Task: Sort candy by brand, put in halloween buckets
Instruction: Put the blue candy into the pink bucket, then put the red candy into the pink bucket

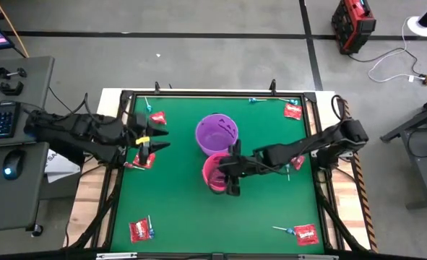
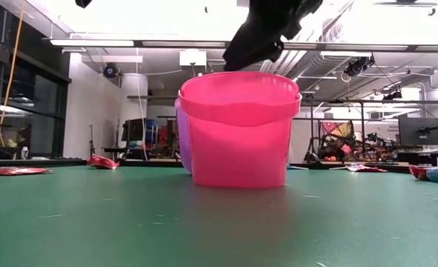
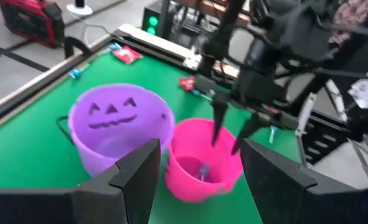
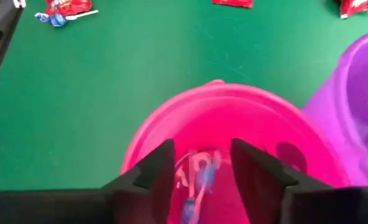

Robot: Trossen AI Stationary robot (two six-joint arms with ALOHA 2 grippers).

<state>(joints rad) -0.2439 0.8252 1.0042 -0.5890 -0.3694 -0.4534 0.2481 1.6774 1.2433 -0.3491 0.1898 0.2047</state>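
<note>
Right gripper (image 1: pixel 231 175) hangs over the small round pink plastic bucket (image 1: pixel 214 173) mid-bench, fingers (image 3: pixel 216 127) parted and empty; a blue-headed white-stick lollipop (image 4: pixel 199 180) lies inside on the bottom. Drop looks done. To finish cleanly: lift straight up clear of the rim before swinging off, so the light pail isn't tipped against the touching purple jack-o'-lantern bucket (image 1: pixel 217 132).

Left gripper (image 1: pixel 155 141) is moving at the bench's left side, fingers wide, empty. Flat red packets (image 1: pixel 139 230) and more lollipops remain near the corners.
</note>
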